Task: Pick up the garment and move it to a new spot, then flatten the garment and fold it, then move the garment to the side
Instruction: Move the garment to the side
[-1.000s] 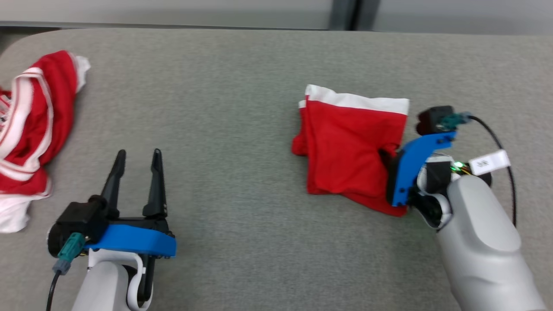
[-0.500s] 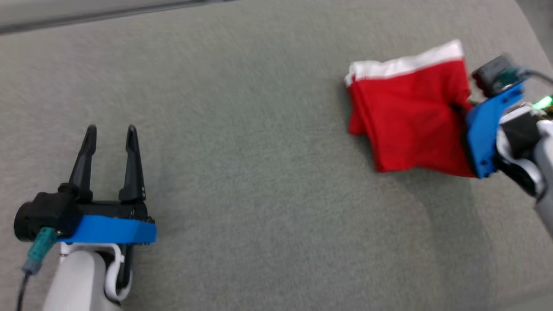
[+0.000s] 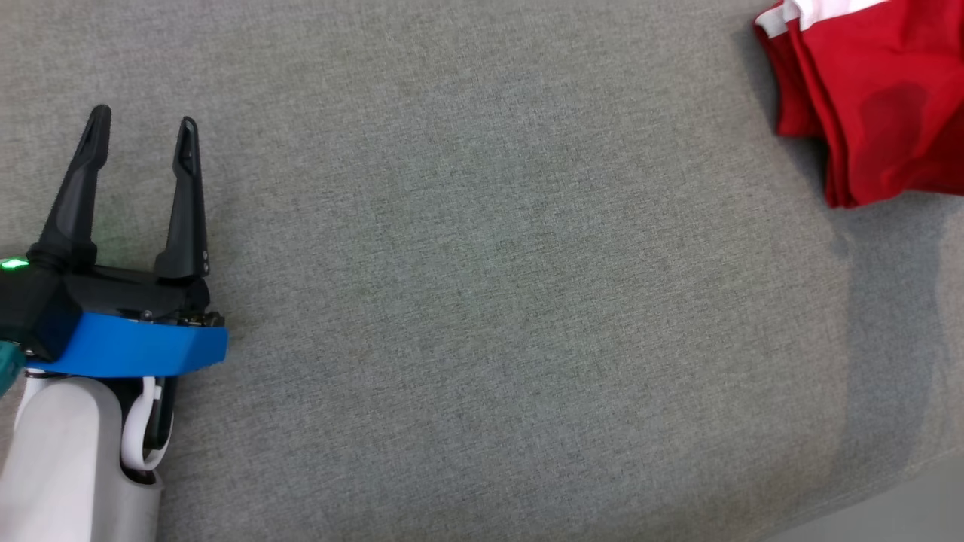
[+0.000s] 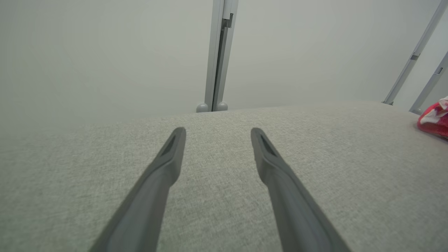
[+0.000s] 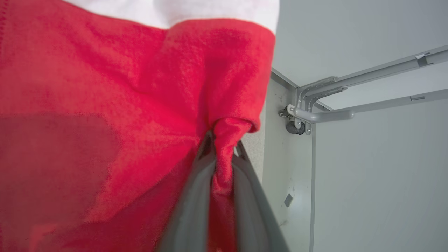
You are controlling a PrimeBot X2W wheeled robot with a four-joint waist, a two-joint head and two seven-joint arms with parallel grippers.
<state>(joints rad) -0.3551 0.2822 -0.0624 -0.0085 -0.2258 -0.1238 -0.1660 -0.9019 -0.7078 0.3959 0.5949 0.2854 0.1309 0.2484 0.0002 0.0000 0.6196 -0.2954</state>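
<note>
At right side of grey table (image 3: 482, 301): one folded red garment (image 3: 881, 98), pinched in right claw (image 5: 220, 140); left claw (image 3: 142, 119) spread, empty.

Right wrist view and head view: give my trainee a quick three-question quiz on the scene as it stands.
1. True or false: the right gripper is shut on a bunched fold of the red garment.
2. Pick one. The left gripper is: A) open, with nothing between its fingers, over the grey table; B) shut on the garment; C) pinching the white hem.
3. Fill in: in the head view, the garment shows in the ___ corner.

Key: 1 true; 2 A; 3 upper right.
</note>
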